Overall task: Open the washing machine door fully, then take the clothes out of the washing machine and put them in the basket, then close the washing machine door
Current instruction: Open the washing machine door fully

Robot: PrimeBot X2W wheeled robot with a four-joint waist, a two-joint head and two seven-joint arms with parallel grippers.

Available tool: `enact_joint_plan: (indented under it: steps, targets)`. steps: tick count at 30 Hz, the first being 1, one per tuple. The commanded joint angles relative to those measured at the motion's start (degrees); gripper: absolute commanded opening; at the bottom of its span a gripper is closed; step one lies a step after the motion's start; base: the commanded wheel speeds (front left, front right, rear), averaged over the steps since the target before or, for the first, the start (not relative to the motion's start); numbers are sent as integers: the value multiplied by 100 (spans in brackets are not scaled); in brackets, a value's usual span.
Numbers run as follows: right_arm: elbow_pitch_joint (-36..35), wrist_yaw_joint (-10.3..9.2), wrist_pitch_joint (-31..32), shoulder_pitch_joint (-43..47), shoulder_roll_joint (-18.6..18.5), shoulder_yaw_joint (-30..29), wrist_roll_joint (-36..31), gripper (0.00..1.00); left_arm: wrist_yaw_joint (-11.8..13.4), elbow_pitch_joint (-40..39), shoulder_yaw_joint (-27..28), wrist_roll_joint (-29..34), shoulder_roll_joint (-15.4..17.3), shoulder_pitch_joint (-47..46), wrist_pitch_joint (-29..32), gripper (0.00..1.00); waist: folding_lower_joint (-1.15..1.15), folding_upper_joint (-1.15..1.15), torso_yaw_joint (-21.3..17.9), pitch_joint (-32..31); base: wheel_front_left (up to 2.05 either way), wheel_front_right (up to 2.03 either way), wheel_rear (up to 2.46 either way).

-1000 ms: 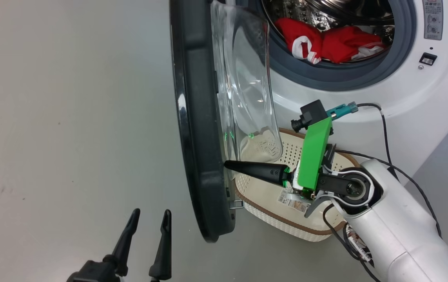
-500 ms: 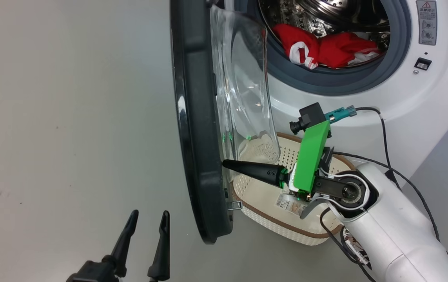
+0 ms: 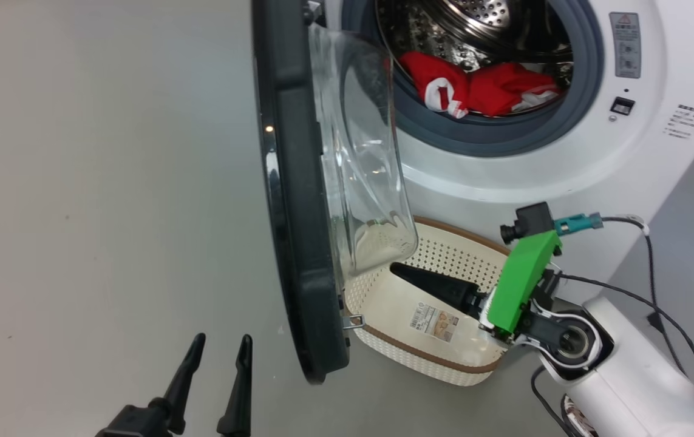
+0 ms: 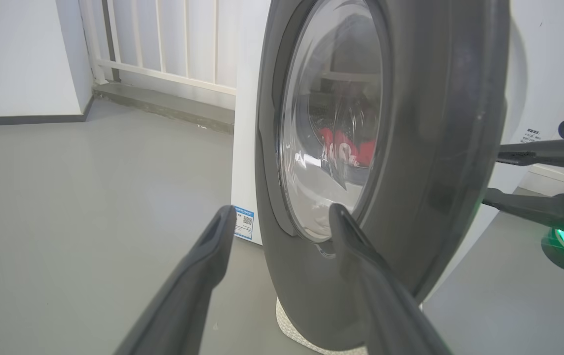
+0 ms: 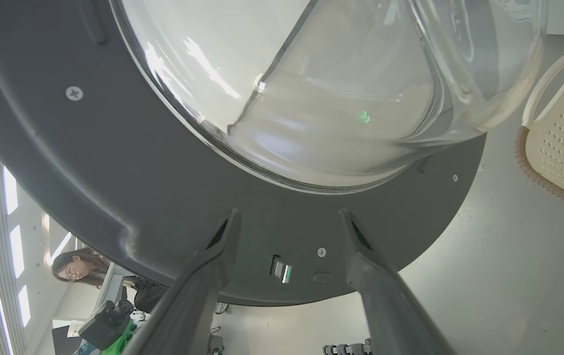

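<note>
The washing machine door (image 3: 295, 200) stands open, edge-on, its clear glass bowl (image 3: 362, 176) bulging toward the washing machine (image 3: 504, 176). Red and white clothes (image 3: 474, 88) lie in the steel drum. The basket (image 3: 450, 252) sits on the floor below the opening, with a paper label on its floor. My right gripper (image 3: 407, 273) hangs open over the basket, pointing at the door's inner rim (image 5: 114, 187) with nothing between its fingers (image 5: 203, 276). My left gripper (image 3: 223, 340) is open on the door's outer side (image 4: 439, 148), apart from it.
Bare grey floor (image 3: 110, 182) stretches left of the door. Black cables (image 3: 656, 261) trail from my right arm beside the machine. A white railing (image 4: 163, 39) stands behind the washer. A person (image 5: 77, 266) sits far off beyond the door's edge.
My right gripper has opened and drawn back from the door's inner rim, lower over the basket. The head camera has shifted. The left gripper holds its place.
</note>
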Motion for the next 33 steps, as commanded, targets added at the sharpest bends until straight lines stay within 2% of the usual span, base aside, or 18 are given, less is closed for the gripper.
enact_joint_plan:
  steps: [1,7,14,22,33]
  targets:
    - [-164,37,-112,91,-30,30,-70,100,-67,-106,252,72,45,-175,-70,100,0,0,-126,-13,0,0,0]
    - [-196,37,-330,415,-214,92,-119,100,-109,-70,400,107,45,-154,-70,100,0,0,-307,-52,0,0,0]
    - [-267,37,-893,910,-461,160,-270,100,-159,-42,659,154,45,-127,-70,100,0,0,-548,-82,0,0,0]
    - [-440,37,-1847,1269,-843,246,-624,100,-196,-63,805,189,45,-91,-70,100,0,0,-694,-67,0,0,0]
    - [-346,37,-3537,1408,-1314,893,-1412,100,-192,-44,853,140,45,-22,-70,100,0,0,-711,-92,0,0,0]
